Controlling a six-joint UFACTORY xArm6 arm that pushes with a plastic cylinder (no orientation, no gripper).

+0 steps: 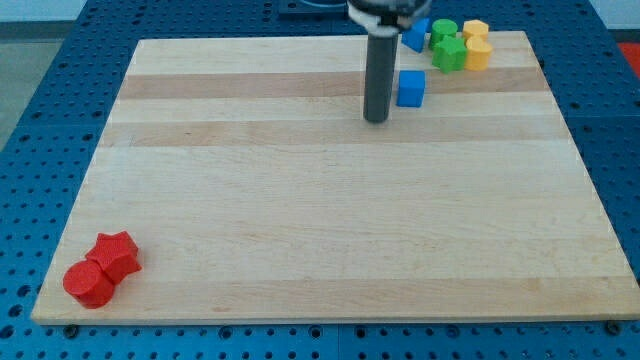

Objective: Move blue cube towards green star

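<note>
The blue cube (411,88) sits on the wooden board (330,200) near the view's top, right of centre. The green star (449,54) lies up and to the right of it, in a cluster at the top edge. My tip (376,119) is on the board just left of and slightly below the blue cube, a small gap apart from it. The rod rises straight up from the tip toward the view's top.
The cluster by the green star holds a green round block (444,30), two yellow blocks (478,52) (475,30) and another blue block (416,36), partly behind the rod. A red star (117,253) and a red cylinder (89,283) sit at the bottom left corner.
</note>
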